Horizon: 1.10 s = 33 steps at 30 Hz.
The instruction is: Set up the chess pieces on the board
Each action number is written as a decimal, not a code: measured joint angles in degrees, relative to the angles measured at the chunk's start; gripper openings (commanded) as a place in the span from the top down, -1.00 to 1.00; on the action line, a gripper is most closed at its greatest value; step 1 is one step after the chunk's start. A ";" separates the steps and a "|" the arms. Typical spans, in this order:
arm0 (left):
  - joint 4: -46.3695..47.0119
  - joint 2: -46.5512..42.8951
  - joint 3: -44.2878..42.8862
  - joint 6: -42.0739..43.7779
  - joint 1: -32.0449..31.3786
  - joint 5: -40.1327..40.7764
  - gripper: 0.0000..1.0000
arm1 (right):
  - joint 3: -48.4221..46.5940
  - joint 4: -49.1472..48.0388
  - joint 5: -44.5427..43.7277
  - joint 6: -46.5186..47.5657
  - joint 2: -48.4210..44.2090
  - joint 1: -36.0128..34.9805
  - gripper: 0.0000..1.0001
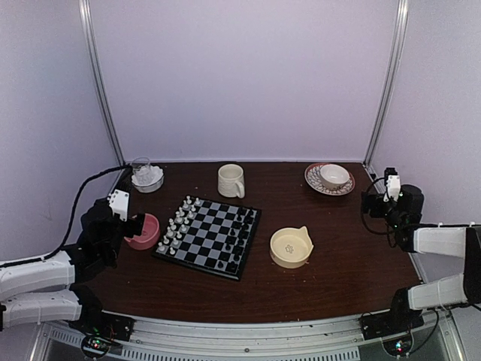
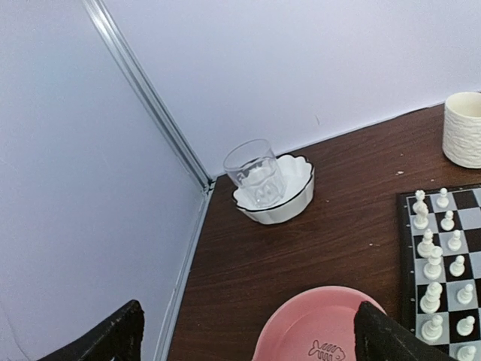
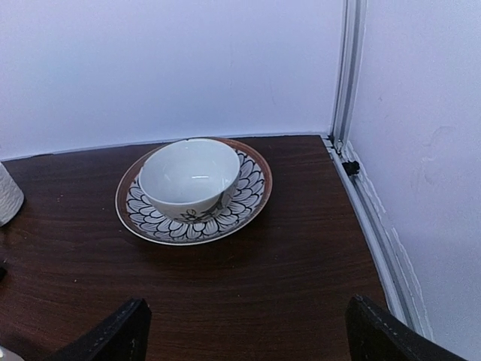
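Left fingers (image 2: 391,338) and right fingers (image 3: 113,335) hang spread, empty — a low reach from nine o'clock could topple close-packed chess pieces (image 2: 433,265) on the board (image 1: 210,235).

White-shelled arm links (image 1: 37,274), black joints (image 1: 98,233), black looping cable (image 1: 84,186), black fingers (image 2: 391,335), white wrist blocks (image 1: 118,201)

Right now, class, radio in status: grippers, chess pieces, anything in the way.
Left gripper open, empty, at pink bowl. Right gripper open, empty, facing patterned plate. White pieces and black pieces line opposite board edges. Board unobstructed.
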<state>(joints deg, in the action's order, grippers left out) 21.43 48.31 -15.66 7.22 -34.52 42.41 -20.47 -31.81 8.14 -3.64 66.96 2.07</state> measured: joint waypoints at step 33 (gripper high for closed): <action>20.83 29.86 -0.07 -6.21 24.52 -24.20 -0.74 | -1.55 -19.89 -5.25 7.34 22.69 -1.77 -0.99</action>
<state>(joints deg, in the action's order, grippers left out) 42.26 78.17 -15.73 1.02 -10.00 18.22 -22.02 -51.70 2.90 3.70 89.65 0.30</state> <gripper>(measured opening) 0.888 0.995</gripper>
